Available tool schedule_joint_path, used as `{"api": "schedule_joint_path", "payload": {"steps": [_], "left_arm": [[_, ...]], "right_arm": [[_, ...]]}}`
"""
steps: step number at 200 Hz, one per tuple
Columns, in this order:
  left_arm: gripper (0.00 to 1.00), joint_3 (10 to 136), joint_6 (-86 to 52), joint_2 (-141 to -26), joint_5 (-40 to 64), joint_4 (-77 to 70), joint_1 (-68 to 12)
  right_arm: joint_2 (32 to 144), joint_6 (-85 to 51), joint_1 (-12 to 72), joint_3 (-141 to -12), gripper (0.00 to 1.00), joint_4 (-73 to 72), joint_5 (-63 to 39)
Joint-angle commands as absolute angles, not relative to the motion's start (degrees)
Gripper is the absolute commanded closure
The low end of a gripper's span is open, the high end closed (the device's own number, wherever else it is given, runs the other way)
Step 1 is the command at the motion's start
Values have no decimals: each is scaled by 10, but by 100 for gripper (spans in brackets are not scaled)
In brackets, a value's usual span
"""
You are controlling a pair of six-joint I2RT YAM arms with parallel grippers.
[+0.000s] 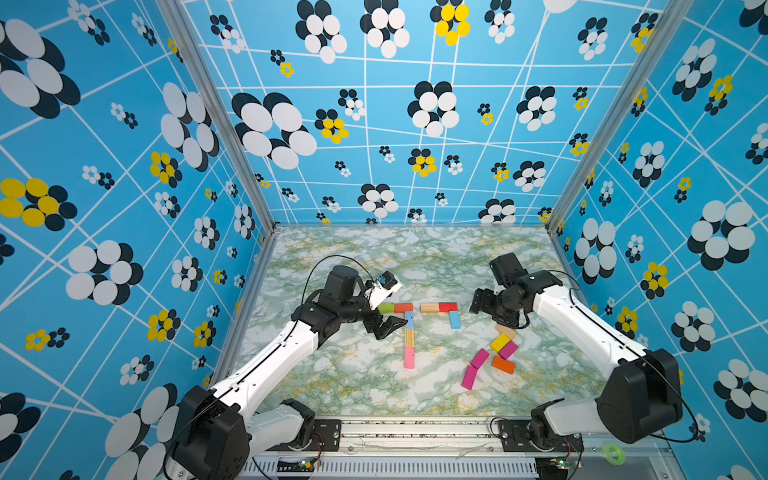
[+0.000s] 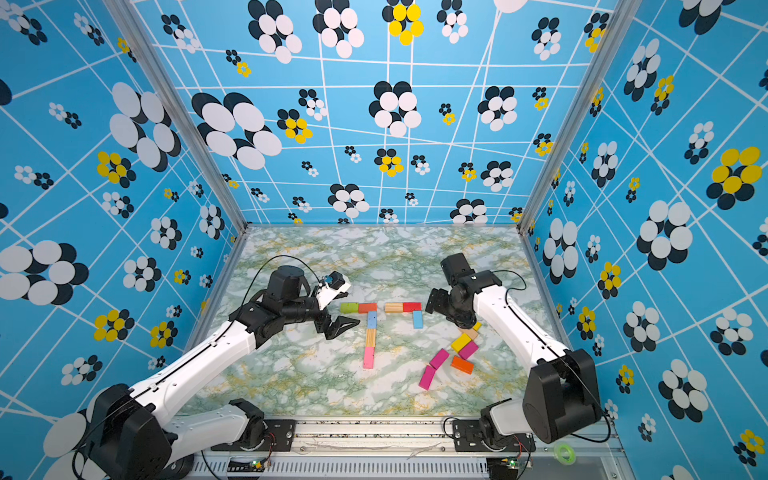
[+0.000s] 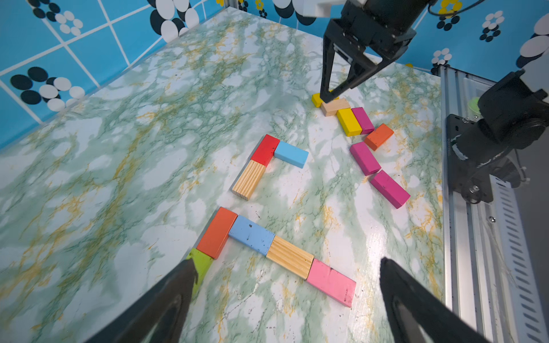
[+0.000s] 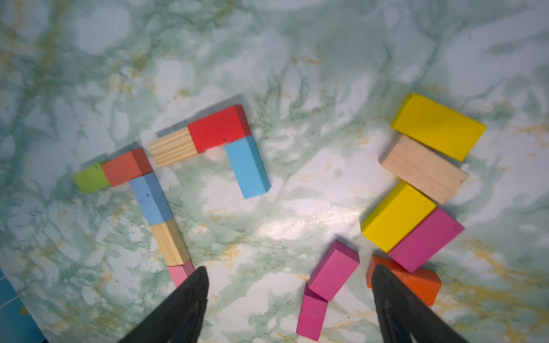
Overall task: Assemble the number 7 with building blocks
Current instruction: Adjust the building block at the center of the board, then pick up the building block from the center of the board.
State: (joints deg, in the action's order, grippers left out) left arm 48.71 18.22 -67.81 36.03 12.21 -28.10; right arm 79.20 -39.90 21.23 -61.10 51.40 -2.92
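Observation:
A five-block number 7 [image 1: 409, 328] lies mid-table: a green block [image 3: 202, 261] and an orange block [image 3: 217, 233] as the bar, then blue, striped wood and pink [image 3: 331, 285] as the stem. Beside it sits a wood, red [image 1: 448, 307] and light blue corner [image 4: 248, 166]. Loose building blocks [image 1: 498, 353] in yellow, magenta, orange and plain wood lie to the right. My left gripper [image 3: 287, 261] hangs open and empty above the first figure, just left of its stem. My right gripper [image 4: 289, 268] is open and empty, high over the loose pile's far end, where a yellow block [image 3: 316, 99] lies.
The marbled table [image 1: 353, 382] is boxed in by blue flowered walls on three sides. An aluminium rail [image 1: 415, 432] carrying both arm bases runs along the front edge. A green tape roll [image 1: 613, 453] sits at the front right.

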Motion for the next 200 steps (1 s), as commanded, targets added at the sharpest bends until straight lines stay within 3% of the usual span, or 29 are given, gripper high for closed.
{"api": "schedule_joint_path", "payload": {"steps": [1,100,200], "left_arm": [[1,490,197,-672,396,127,-296],[1,487,208,-667,380,135,-318],[1,489,210,-674,377,140,-317]], "right_arm": [[775,-481,260,-570,15,543,-4],[815,-565,276,-431,25,386,-48],[849,-548,298,-430,37,399,-24]]}}
